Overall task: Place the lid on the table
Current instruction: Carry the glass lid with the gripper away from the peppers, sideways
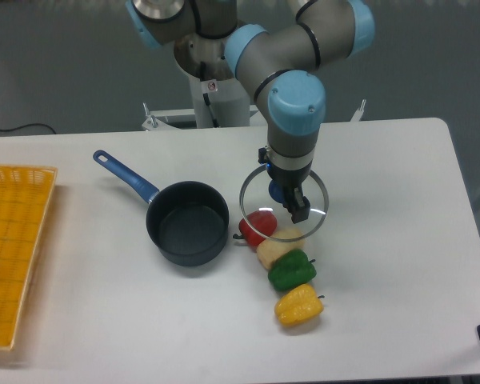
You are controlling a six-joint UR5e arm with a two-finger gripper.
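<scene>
The lid (256, 192) is a round clear glass disc with a thin metal rim. It hangs level above the white table (384, 208), just right of the pot. My gripper (288, 200) points down over its centre and is shut on the lid's small blue knob, which the fingers (300, 206) mostly hide. The lid's near edge is over a red pepper (258, 226) and a pale round vegetable (277, 245).
A dark blue saucepan (187, 222) with a long blue handle stands uncovered left of the lid. A green pepper (292, 270) and a yellow pepper (298, 306) lie in a row in front. A yellow-orange mesh tray (8, 248) sits at the left edge.
</scene>
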